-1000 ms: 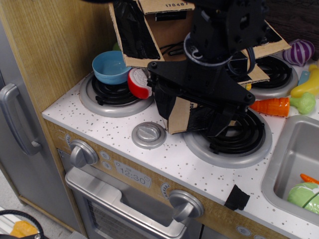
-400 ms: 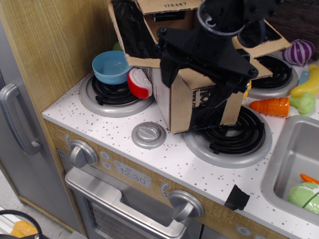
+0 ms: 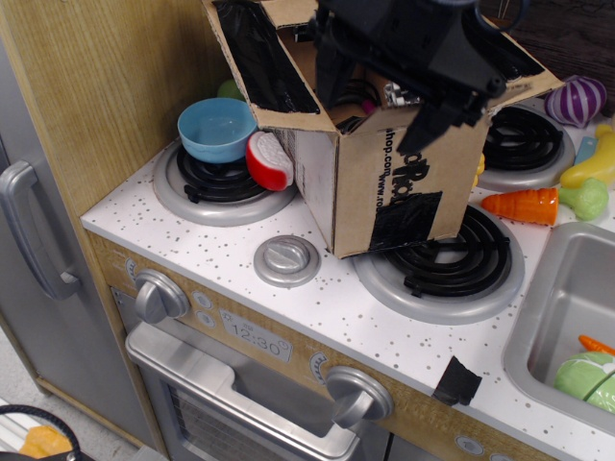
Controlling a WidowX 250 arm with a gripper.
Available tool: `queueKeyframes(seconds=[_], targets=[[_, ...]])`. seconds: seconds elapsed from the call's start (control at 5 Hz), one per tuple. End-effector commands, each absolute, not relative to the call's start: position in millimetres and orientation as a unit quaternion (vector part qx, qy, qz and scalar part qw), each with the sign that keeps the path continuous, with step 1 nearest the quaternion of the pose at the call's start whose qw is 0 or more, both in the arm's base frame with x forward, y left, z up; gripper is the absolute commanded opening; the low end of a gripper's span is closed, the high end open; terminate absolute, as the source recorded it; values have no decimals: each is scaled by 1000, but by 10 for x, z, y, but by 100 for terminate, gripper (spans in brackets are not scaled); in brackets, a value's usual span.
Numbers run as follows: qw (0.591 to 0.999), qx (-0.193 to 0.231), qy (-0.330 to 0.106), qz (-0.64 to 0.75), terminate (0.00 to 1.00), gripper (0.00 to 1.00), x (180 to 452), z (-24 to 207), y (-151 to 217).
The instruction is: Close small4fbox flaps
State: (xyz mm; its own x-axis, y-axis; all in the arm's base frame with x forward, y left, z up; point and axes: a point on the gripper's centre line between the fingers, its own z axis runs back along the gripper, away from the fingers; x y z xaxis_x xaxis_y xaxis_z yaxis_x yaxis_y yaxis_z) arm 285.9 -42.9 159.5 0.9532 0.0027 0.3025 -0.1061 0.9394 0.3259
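The small4fbox (image 3: 384,187) is a brown cardboard box with black tape and black lettering on its side, standing on the stove top over the front right burner (image 3: 452,264). Its flaps are open. The left flap (image 3: 255,62), covered in black tape, stands up and leans outward. The right flap (image 3: 528,75) spreads out to the right. My black gripper (image 3: 384,101) hangs just above the box's open top, fingers spread and pointing down, holding nothing. It hides the far flap and most of the box's inside.
A blue bowl (image 3: 216,128) and a red-and-white toy (image 3: 269,160) sit on the left burner beside the box. A grey knob (image 3: 285,259) lies in front. Toy vegetables (image 3: 524,204) lie to the right, by the sink (image 3: 548,317). A wooden wall (image 3: 106,86) stands left.
My gripper has risen from in front of the box's side up to above its open top, uncovering the front and side walls. The box has hardly moved.
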Motion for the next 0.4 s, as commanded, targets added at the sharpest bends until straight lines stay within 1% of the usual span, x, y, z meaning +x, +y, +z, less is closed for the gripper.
queueKeyframes(seconds=[0.0, 0.2], targets=[[965, 185, -184, 4, 0, 100, 3041, 1757, -245], [964, 184, -192, -16, 0, 100, 3064, 1677, -169]])
